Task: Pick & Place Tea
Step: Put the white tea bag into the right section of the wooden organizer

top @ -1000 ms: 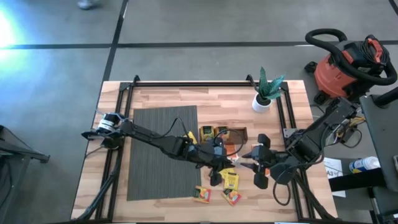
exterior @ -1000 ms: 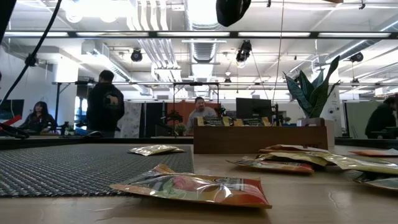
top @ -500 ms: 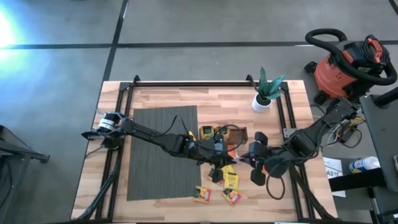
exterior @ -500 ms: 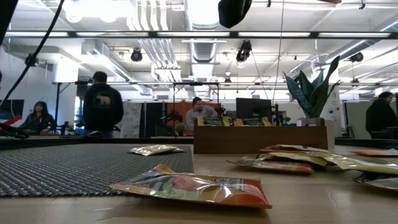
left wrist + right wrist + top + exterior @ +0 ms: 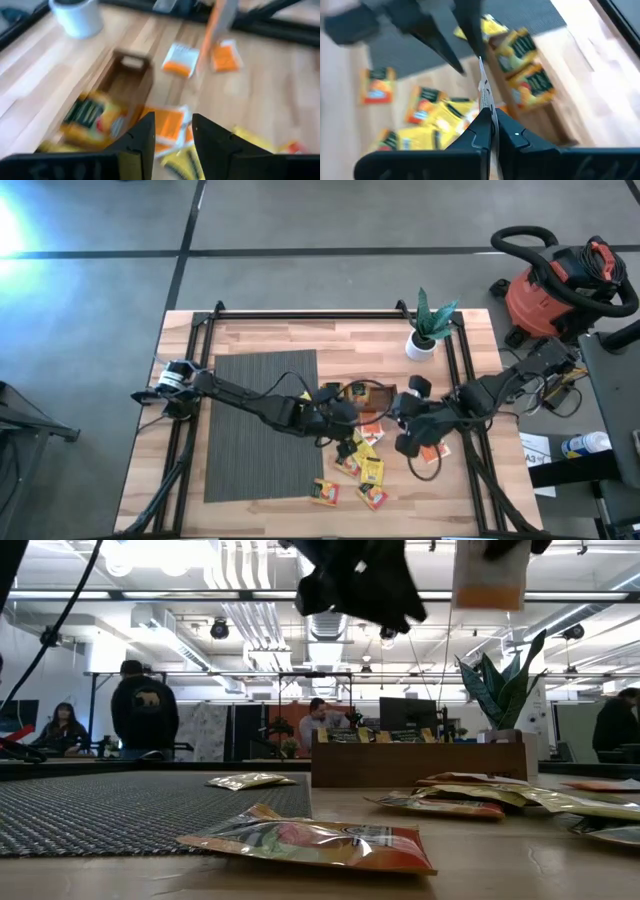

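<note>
A thin, flat sachet (image 5: pixel 483 95) is clamped edge-on by the right gripper (image 5: pixel 492 122); left gripper (image 5: pixel 172 131) fingers are parted, empty.

no legible text, sachet (image 5: pixel 310 839) print unreadable

Your robot had two dark jointed arms with thin black cables along them; each wrist ended in two black, wedge-shaped fingers.
</note>
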`<action>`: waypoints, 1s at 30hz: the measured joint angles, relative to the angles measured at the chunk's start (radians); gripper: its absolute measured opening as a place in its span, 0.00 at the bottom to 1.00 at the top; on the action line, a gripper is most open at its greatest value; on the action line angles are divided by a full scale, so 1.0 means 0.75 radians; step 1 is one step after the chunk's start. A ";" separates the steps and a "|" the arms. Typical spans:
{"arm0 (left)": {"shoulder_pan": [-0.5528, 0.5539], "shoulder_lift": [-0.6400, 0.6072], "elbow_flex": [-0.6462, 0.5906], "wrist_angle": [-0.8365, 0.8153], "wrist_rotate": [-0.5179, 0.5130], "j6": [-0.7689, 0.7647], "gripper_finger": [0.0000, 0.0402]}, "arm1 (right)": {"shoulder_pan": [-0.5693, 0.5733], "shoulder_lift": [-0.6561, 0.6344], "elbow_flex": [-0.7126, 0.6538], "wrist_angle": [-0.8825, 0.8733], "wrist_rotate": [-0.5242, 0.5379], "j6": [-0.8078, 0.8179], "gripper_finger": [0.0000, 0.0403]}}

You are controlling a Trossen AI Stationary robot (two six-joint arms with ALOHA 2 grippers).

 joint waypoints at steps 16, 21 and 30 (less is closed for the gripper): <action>0.091 -0.644 -0.879 0.529 0.181 -0.185 0.32 | -0.711 -0.003 -0.226 0.160 -0.561 -0.677 0.02; 0.128 -0.829 -1.101 0.746 0.172 -0.189 0.32 | -0.830 -0.003 -0.322 0.232 -0.673 -0.747 0.02; 0.179 -0.978 -1.242 0.773 0.174 -0.176 0.32 | -0.906 -0.003 -0.475 0.402 -0.740 -0.788 0.02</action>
